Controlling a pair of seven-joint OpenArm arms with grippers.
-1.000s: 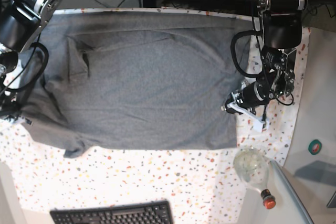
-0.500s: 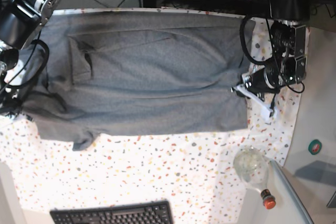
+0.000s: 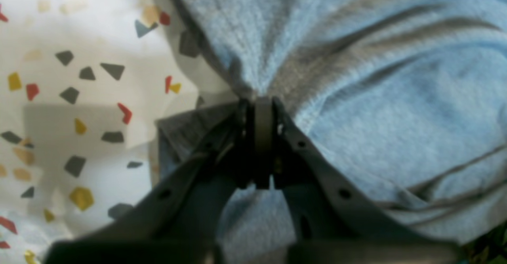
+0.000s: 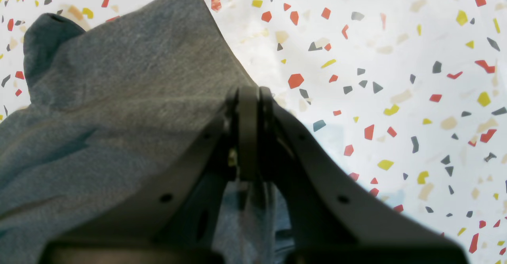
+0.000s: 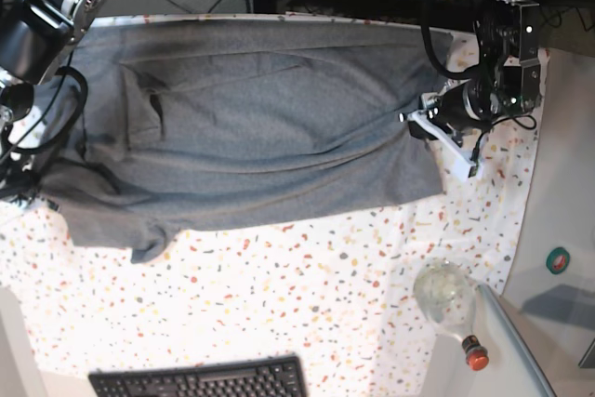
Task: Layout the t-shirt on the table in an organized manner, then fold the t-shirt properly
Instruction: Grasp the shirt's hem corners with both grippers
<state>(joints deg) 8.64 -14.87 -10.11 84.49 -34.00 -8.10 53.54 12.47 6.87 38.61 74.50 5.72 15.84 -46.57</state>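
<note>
T-shirt (image 5: 251, 127): pinched at two edges, spread across the table (image 5: 307, 313).

The left gripper (image 3: 259, 107) is clamped on the hem edge at 3 o'clock in the base view; the right gripper (image 4: 248, 97) is clamped on the fabric edge at 9 o'clock. You should pull both grips apart evenly and keep tension level, so the creases near 3 o'clock flatten before you lower the cloth.

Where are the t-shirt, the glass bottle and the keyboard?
t-shirt (image 5: 251, 127), base view, middle of the grey cloth.
glass bottle (image 5: 444, 295), base view, its round clear body.
keyboard (image 5: 200, 380), base view, the black keys.
</note>
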